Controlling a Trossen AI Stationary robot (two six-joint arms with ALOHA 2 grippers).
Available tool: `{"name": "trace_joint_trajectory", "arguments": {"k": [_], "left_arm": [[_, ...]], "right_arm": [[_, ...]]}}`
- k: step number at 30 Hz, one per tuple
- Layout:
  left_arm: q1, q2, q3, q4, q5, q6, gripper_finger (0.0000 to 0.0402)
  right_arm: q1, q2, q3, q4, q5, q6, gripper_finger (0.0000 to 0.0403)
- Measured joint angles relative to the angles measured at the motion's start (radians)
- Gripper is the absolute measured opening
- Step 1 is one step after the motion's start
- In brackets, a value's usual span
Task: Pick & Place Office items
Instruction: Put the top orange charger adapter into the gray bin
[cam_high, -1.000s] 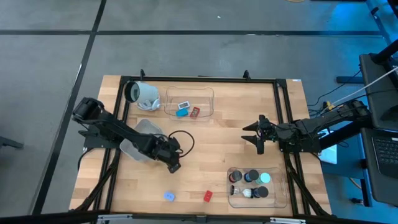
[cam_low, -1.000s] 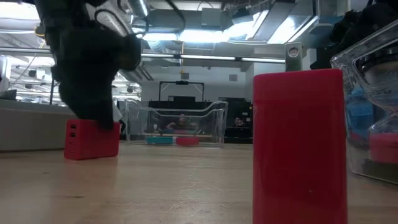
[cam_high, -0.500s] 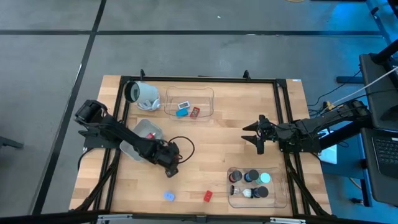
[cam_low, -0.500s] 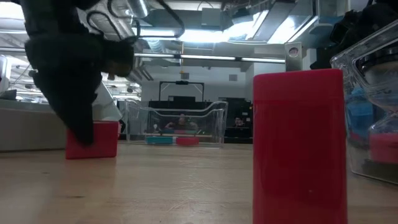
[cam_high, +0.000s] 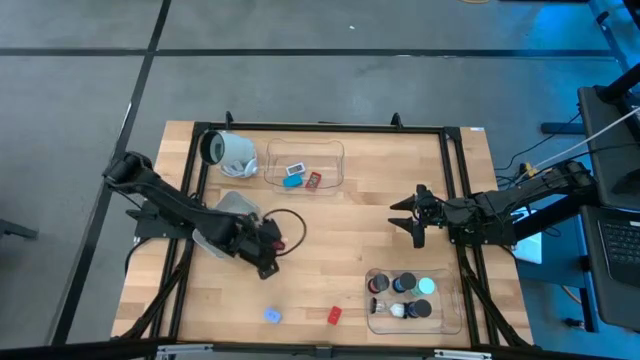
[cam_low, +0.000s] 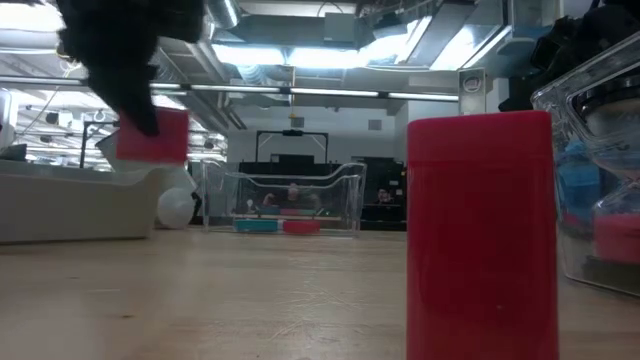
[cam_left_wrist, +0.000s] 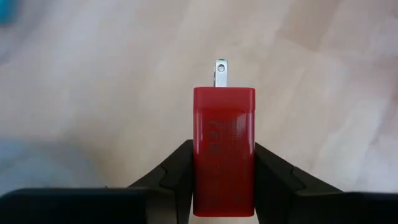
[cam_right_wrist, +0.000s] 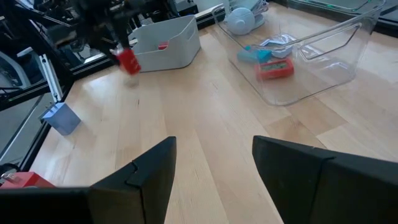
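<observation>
Left gripper (cam_left_wrist: 224, 171) pinches a red block (cam_left_wrist: 224, 155), held clear above the table (cam_high: 350, 220).

Fingers (cam_left_wrist: 174, 171) press both sides of the block; a metal prong sticks out of its far end. Low view: block (cam_low: 152, 135) hangs in the air, wood beneath it bare. High view: left gripper (cam_high: 270, 245) sits left of table centre, just beside the grey bin (cam_high: 232, 205). Back edge: a clear tray (cam_high: 305, 165) with blue, white and red pieces; white-grey cylinder (cam_high: 228, 152) to its left. Front edge: a small blue piece (cam_high: 272, 315) and a second red block (cam_high: 334, 314), apart from each other. Front right: second clear tray (cam_high: 412, 298) holds the round pucks. Right gripper (cam_high: 408, 215) hovers right of centre, fingers spread, nothing between them.
</observation>
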Motion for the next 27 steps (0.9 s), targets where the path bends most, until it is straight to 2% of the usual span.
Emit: {"name": "trace_joint_trajectory", "arguments": {"k": [6, 11, 18, 27], "left_arm": [[-0.053, -0.120, 0.005, -0.302, -0.059, -0.198, 0.0115], [-0.119, -0.165, 0.004, -0.511, -0.087, -0.388, 0.0115], [-0.126, -0.168, -0.113, -0.548, -0.101, -0.511, 0.0115], [-0.098, -0.175, -0.209, -0.569, -0.076, -0.580, 0.0115]], "right_arm": [[0.000, 0.000, 0.000, 0.000, 0.000, 0.000, 0.0215], [0.000, 0.000, 0.000, 0.000, 0.000, 0.000, 0.0215], [0.000, 0.000, 0.000, 0.000, 0.000, 0.000, 0.0215], [0.000, 0.000, 0.000, 0.000, 0.000, 0.000, 0.0215]]}}
